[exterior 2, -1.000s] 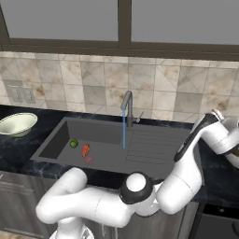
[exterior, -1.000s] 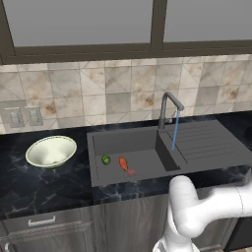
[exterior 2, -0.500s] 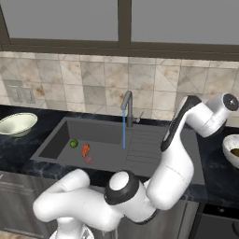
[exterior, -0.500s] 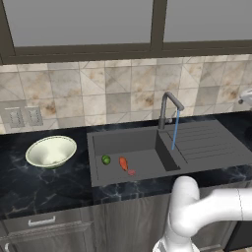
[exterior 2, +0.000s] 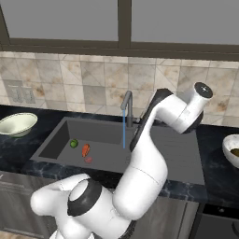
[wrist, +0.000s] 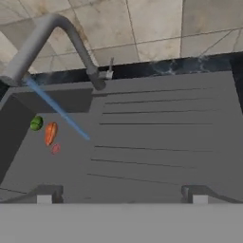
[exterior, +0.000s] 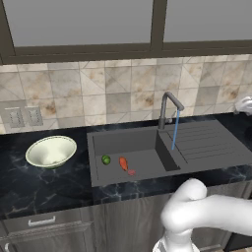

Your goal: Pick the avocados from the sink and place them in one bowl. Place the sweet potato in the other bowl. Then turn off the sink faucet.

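The bright green avocado (exterior: 106, 159) and the orange-red sweet potato (exterior: 123, 163) lie side by side on the floor of the dark sink (exterior: 147, 142), next to a tiny red spot (exterior: 131, 172). They also show in the hand view as the avocado (wrist: 36, 123) and sweet potato (wrist: 50, 133), far to the left. My gripper (wrist: 119, 193) is open and empty, high over the ridged drainboard (wrist: 161, 137). The faucet (exterior: 167, 106) still runs a thin blue stream (exterior: 174, 130). A bowl (exterior 2: 232, 150) at the right edge holds a dark brownish shape.
A pale cream-green bowl (exterior: 51, 150) stands on the black counter left of the sink. The tiled wall and window frame rise behind the faucet (exterior 2: 127, 105). My white arm (exterior 2: 163, 112) arches over the drainboard.
The arm has swung up and to the left, away from the bowl at the right edge and over the drainboard. The fruit and the root in the sink have not moved.
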